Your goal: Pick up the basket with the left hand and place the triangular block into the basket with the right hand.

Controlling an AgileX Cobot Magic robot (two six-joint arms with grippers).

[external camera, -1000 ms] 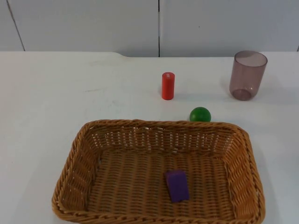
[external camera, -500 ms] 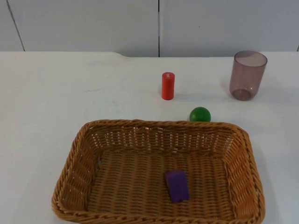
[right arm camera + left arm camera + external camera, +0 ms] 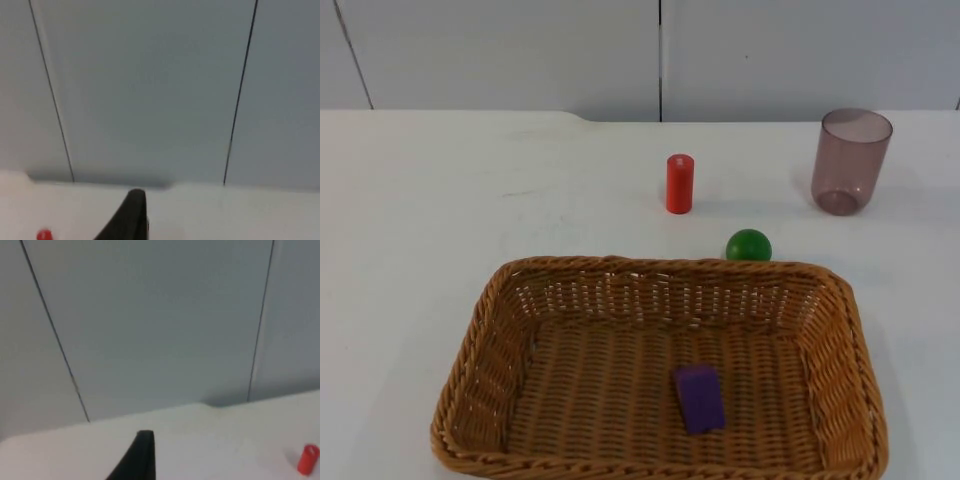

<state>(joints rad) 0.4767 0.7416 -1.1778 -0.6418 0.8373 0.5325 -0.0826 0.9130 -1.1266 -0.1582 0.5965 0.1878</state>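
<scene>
A brown wicker basket [image 3: 660, 266] rests on the white table near its front edge. Inside it, right of the middle of its floor, lies a purple block [image 3: 699, 397] with a sloped top face. My left gripper [image 3: 142, 456] is raised well away from the basket and points over the table toward the grey wall. My right gripper [image 3: 131, 215] is raised the same way, facing the wall. Both arms are moving. Neither gripper touches anything.
A red cylinder [image 3: 679, 183] stands upright behind the basket and also appears in the left wrist view [image 3: 308, 459] and the right wrist view [image 3: 44, 235]. A green ball [image 3: 749, 245] lies just behind the basket's far rim. A translucent purple cup [image 3: 851, 160] stands at the back right.
</scene>
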